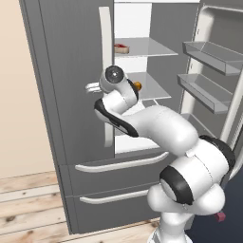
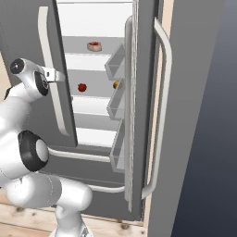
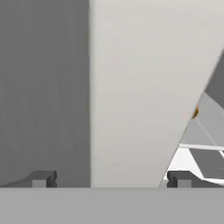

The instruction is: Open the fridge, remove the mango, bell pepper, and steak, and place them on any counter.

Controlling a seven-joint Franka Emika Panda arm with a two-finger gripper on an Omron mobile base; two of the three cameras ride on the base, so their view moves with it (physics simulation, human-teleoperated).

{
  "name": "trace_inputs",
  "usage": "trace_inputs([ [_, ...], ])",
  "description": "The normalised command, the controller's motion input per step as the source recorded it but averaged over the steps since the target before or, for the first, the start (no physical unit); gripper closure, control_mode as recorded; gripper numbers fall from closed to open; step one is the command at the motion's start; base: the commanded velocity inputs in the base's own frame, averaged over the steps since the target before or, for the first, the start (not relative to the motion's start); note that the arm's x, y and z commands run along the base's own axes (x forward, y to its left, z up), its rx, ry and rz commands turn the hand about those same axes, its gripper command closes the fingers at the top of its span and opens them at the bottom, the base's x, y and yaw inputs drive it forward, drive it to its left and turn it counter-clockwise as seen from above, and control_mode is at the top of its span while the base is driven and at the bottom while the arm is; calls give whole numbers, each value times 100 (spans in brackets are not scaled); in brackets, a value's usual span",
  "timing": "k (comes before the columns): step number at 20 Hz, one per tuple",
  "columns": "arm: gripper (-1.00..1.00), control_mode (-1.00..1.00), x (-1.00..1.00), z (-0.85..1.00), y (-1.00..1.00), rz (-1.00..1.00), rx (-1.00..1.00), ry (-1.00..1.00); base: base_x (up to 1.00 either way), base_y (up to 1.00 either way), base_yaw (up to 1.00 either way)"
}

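Right fridge (image 1: 71, 95) door is swung open; left door is shut. Gripper (image 3: 109, 179) sits right up against left door's pale handle (image 3: 131, 87), fingers (image 3: 41, 178) spread wide on both sides of it, pinching nothing.

Inside: steak (image 1: 121, 48) lies on upper shelf (image 1: 147, 47), also seen in right base view (image 2: 94, 45). Mango (image 1: 137, 86) is on the shelf below, an orange bit poking out past the wrist; also a small orange spot at (image 2: 115, 84) near the open door's bins. A red round item (image 2: 82, 87) sits on that same shelf, prob. the pepper, too small to be sure.

Step in hand looks like either opening left door or swinging around it to reach in. Doing it well:
- If pulling left door: center handle betw. fingers, close square, pull along door's arc, no twisting.
- If reaching in: back hand off handle first, clear door edge, then enter thru open right side.
- Pepper is nearest, so approach level w/ shelf, fingers wide, come from front.
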Motion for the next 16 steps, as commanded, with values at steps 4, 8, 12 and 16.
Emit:
trace_inputs([
  [4, -100, -100, 46, -15, 0, 0, 0, 0, 0, 0, 0],
  [8, 100, -100, 29, -26, 0, 0, -1, -6, 0, 0, 0],
  [12, 100, -100, 6, -18, 12, 0, 0, -6, 0, 0, 0],
  [16, 100, -100, -13, 0, 57, 5, 0, -4, 0, 0, 0],
])
